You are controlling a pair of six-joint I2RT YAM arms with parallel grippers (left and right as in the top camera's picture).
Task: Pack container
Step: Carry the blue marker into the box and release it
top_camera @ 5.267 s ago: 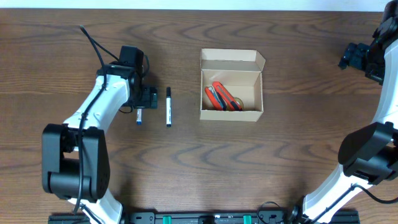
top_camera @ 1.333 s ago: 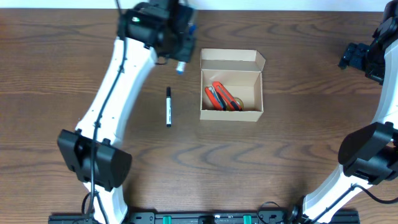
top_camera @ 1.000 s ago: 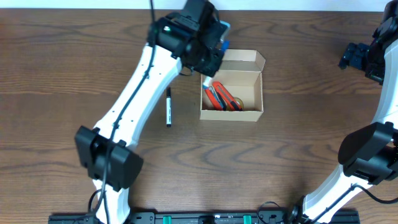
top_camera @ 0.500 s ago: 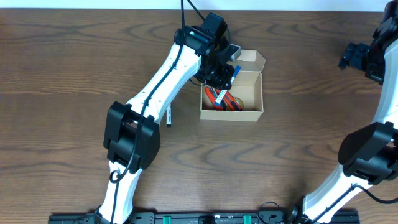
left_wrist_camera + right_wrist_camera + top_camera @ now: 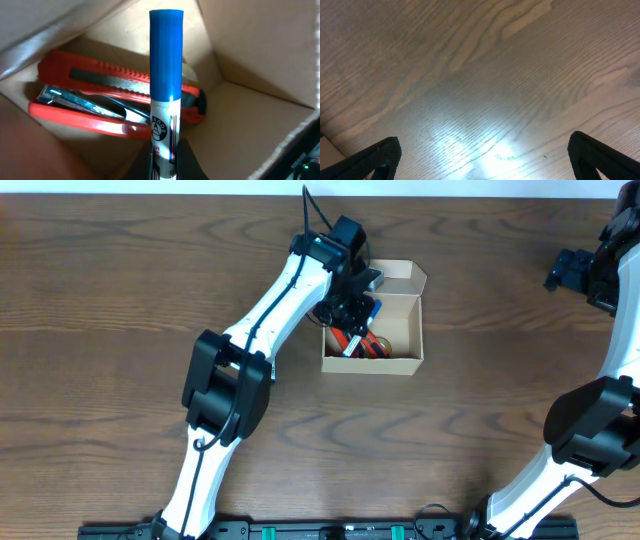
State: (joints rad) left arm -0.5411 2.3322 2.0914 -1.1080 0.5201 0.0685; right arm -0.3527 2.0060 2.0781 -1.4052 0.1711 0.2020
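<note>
My left gripper (image 5: 165, 167) is clenched on a white marker with a blue cap (image 5: 166, 75), held inside the open tan cardboard box (image 5: 372, 366) at mid-table, above red plastic utility cutters (image 5: 100, 100). My right gripper (image 5: 487, 155) hangs released at the far right.

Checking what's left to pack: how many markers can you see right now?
1. The blue-capped marker is held in the left tool over the open container. The left arm hides some table beside it, so another may be hidden.
</note>
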